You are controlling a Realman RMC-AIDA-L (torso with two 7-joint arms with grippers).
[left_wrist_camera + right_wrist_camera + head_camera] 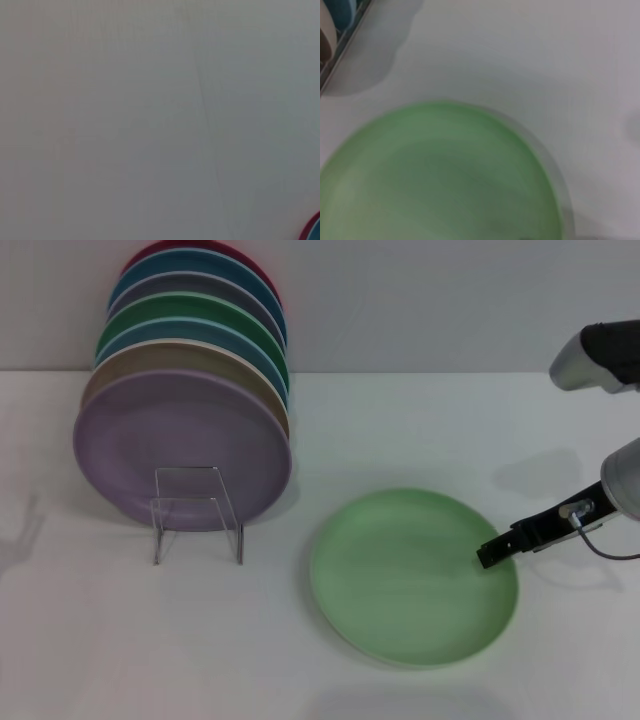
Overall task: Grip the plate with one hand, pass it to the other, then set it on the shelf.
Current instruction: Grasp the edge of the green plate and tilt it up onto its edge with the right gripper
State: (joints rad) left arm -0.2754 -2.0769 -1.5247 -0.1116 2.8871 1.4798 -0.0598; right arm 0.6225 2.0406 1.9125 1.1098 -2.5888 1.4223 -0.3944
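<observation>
The pale mint-green plate (413, 576) lies flat on the white table, right of the middle. It fills the lower left of the right wrist view (440, 175). My right gripper (491, 554) comes in from the right, and its black tip is at the plate's right rim, low over it. The metal wire shelf (198, 510) stands at the left with its squarish front bracket towards me. My left gripper is out of view; the left wrist view shows only a pale surface and a sliver of a plate's edge (314, 229).
Several coloured plates stand upright in a row on the shelf, the lilac plate (185, 440) at the front, then a tan and a darker green one (200, 315). The row's dark edge shows in the right wrist view (340, 45). The table (120, 650) is white.
</observation>
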